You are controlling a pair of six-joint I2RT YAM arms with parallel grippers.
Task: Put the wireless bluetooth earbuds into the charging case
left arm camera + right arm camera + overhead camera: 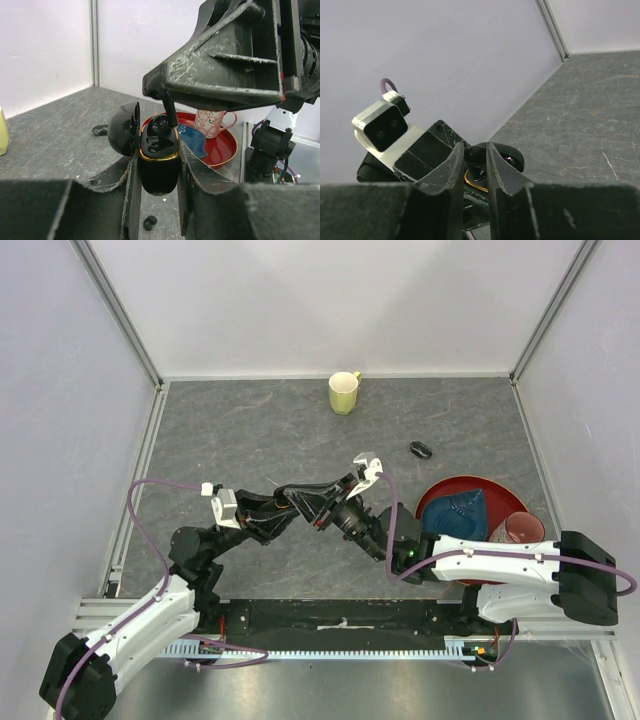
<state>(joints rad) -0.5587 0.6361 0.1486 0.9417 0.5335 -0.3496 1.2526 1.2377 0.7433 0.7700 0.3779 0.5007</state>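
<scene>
Left fingers (192,186): clamped on open charging case (159,167), above worktop (250,430) centre.
Right fingers (452,182): pinching earbud (476,154) at case's open top.
Loose earbud (421,449): on worktop, near right edge.

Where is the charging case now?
The charging case is clamped open in the left gripper at the left wrist view's centre, under the right gripper holding an earbud.
</scene>
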